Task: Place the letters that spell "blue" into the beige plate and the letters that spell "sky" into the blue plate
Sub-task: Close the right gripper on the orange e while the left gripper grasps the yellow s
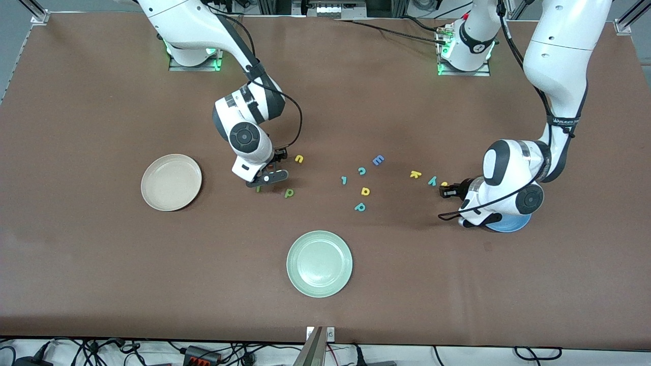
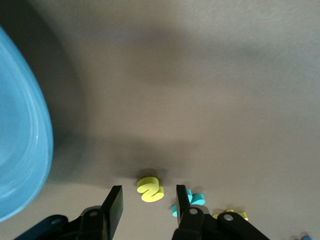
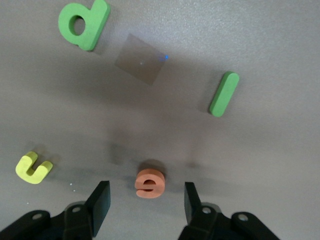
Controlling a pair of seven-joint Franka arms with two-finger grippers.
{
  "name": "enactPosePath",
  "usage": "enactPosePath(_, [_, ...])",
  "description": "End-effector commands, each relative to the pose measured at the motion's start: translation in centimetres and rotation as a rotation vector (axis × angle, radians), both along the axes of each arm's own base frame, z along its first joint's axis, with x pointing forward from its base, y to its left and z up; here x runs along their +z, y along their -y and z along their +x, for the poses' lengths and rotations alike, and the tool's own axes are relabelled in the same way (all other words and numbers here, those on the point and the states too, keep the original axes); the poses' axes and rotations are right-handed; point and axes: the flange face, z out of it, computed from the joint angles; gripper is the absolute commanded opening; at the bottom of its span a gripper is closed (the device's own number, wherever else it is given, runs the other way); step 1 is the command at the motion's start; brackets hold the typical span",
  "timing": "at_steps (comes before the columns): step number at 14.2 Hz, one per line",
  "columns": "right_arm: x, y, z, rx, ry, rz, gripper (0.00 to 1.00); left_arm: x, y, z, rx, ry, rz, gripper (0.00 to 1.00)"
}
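My right gripper (image 3: pixel 146 189) is low over the table, open, its fingers on either side of the orange e (image 3: pixel 149 183) without touching it. Close by lie the yellow u (image 3: pixel 33 168), the green d (image 3: pixel 82 22) and the green l (image 3: pixel 224 94). The beige plate (image 1: pixel 171 182) lies beside my right gripper (image 1: pixel 268 177), toward the right arm's end. My left gripper (image 2: pixel 149 194) is open around the yellow s (image 2: pixel 150 189), with a gap on each side. The teal y (image 2: pixel 196 199) and yellow k (image 2: pixel 235 215) lie next to it. The blue plate (image 1: pixel 508 224) is mostly hidden under the left arm.
A pale green plate (image 1: pixel 319 263) lies nearer the front camera, mid-table. Between the two grippers lie a blue E (image 1: pixel 378 160), a teal c (image 1: pixel 361 171), a small teal letter (image 1: pixel 344 180), a yellow a (image 1: pixel 365 191) and a teal p (image 1: pixel 360 207).
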Motion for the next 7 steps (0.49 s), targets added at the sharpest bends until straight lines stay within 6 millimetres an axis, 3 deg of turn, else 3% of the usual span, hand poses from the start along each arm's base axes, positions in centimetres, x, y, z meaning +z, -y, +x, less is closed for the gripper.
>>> enactPosePath(1, [-0.4, -0.1, 0.0, -0.016, 0.003, 0.007, 0.64, 0.1, -0.5, -0.8, 0.021, -0.012, -0.015, 0.49])
enactPosePath(4, [-0.7, 0.0, -0.1, -0.016, -0.004, 0.002, 0.62, -0.9, -0.3, -1.0, 0.032, -0.03, -0.01, 0.45])
enactPosePath(7, [-0.9, 0.1, -0.1, -0.009, -0.007, 0.002, 0.55, -1.4, -0.3, -0.9, 0.041, -0.034, -0.016, 0.45])
